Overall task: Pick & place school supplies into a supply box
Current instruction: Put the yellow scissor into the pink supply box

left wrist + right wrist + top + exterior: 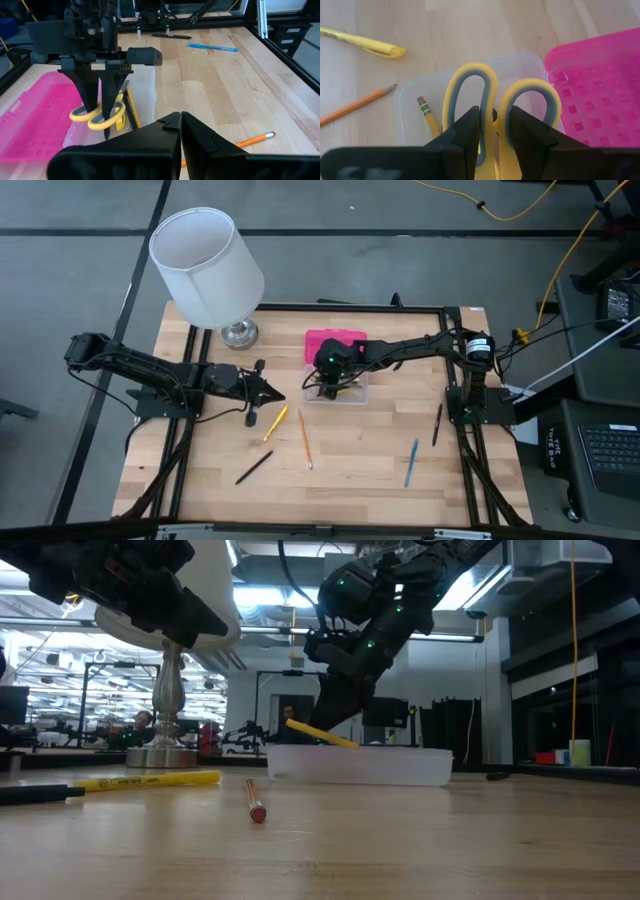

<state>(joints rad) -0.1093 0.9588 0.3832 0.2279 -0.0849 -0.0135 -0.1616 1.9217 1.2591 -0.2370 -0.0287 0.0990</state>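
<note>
The supply box (352,392) is a clear tray with its pink lid (335,340) lying open behind it. My right gripper (495,125) is over the box, pointing down, shut on the yellow-handled scissors (490,90). It also shows in the left wrist view (102,107). A yellow pencil (429,116) lies inside the box. My left gripper (181,120) is shut and empty, left of the box, above the table. A yellow marker (275,423), an orange pencil (304,438), two black pens (254,467) (437,424) and a blue pen (411,462) lie flat on the table. My right gripper pinches the scissors between its two fingers where the two handle loops meet (492,116). The fingers come from above, pointing down. The yellow loops (97,116) are at the fingertips, above the box's rim. The blades are hidden between the fingers.
A lamp with a white shade (205,255) and a metal foot (240,332) stands at the table's far left, close to the box. A black frame rail (455,370) runs along the table's right side. Bare wood lies between the loose pens.
</note>
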